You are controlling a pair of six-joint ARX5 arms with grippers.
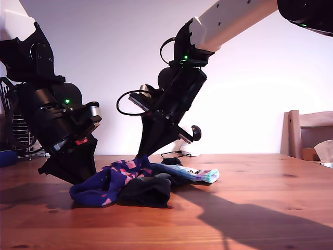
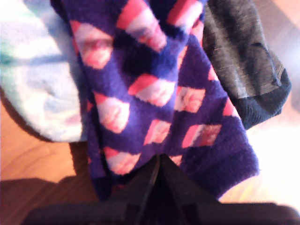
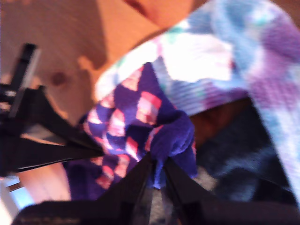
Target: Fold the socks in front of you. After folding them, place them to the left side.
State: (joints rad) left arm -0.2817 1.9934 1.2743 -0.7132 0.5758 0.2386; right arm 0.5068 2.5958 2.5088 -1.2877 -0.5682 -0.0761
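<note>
A navy-purple sock with pink blocks (image 1: 112, 179) (image 2: 154, 93) (image 3: 136, 108) lies in a small pile on the wooden table (image 1: 260, 208). My first gripper (image 1: 78, 179) (image 2: 158, 161), at the exterior view's left, is shut on this sock's cuff end. My second gripper (image 1: 140, 156) (image 3: 157, 161), at the exterior view's middle, is shut on a bunched fold of the same sock, lifted slightly. Beside and partly under it lies a pastel tie-dye sock (image 1: 200, 174) (image 2: 37, 79) (image 3: 225, 61). A dark grey-black sock (image 1: 148, 190) (image 2: 243, 61) rests at the pile's near side.
A wooden chair (image 1: 307, 133) stands at the exterior view's right edge. At its left edge are a wire rack (image 1: 21, 138) and a blue object (image 1: 8, 156). A thin cable (image 1: 174, 154) lies behind the pile. The arms cast a shadow (image 1: 250, 219) across the table.
</note>
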